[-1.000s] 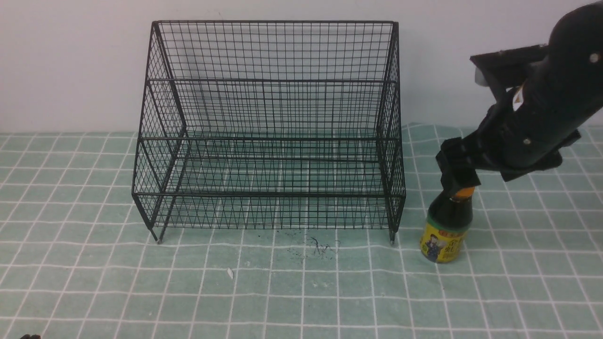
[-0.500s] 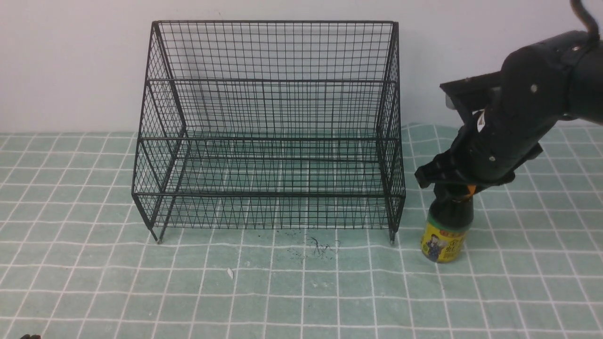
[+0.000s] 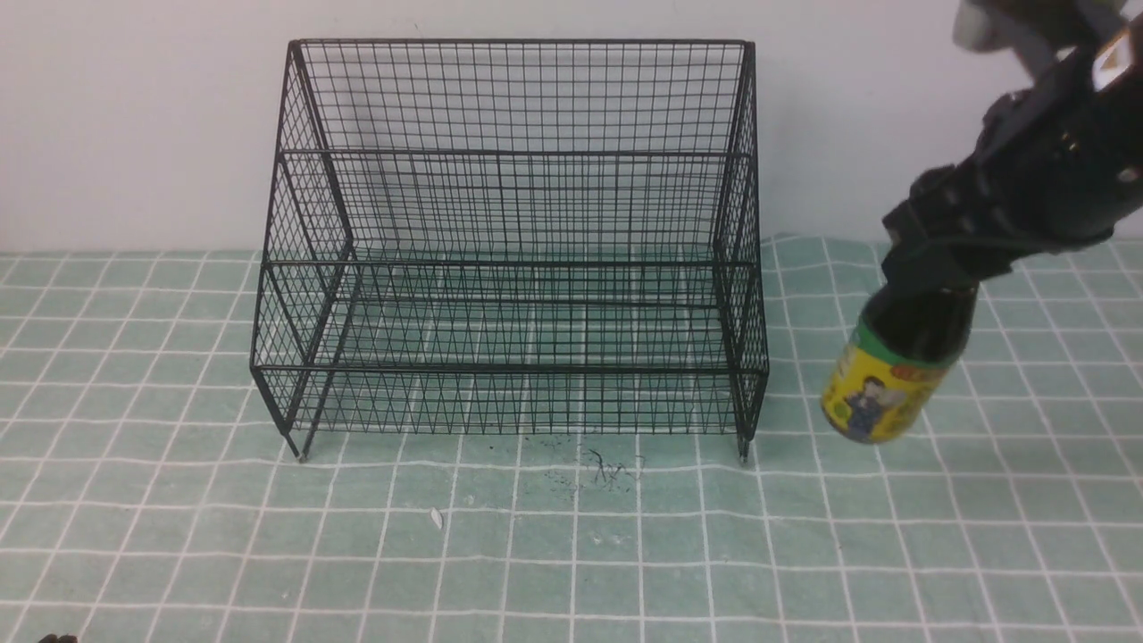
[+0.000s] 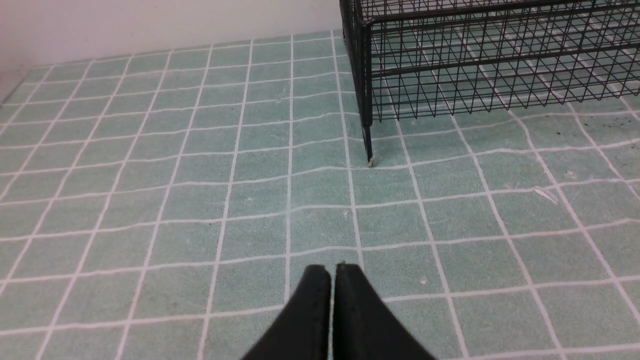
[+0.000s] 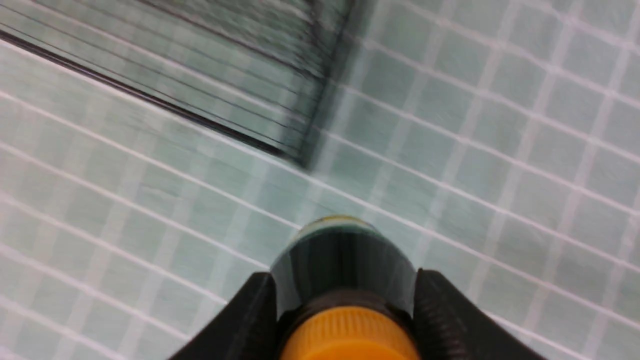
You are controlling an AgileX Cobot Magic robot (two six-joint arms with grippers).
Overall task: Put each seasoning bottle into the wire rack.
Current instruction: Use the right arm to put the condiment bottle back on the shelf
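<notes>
One bottle (image 3: pixel 891 366) hangs in the right claw (image 5: pixel 345 300), clamped at its upper part, tilted and raised over the table (image 3: pixel 571 545) to the right of the rack (image 3: pixel 513 241), apart from it. The left claw (image 4: pixel 332 272) points toward the table in front of the rack's left end, its two fingertips close together with nothing between them.

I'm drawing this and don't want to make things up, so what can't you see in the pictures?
- Bottle cap, front view: hidden by the right gripper.
- Small label writing, front view: blurred.
- Most of the left gripper, front view: cut off by the bottom edge.
- Rack top, left wrist view: cut off by the edge.
</notes>
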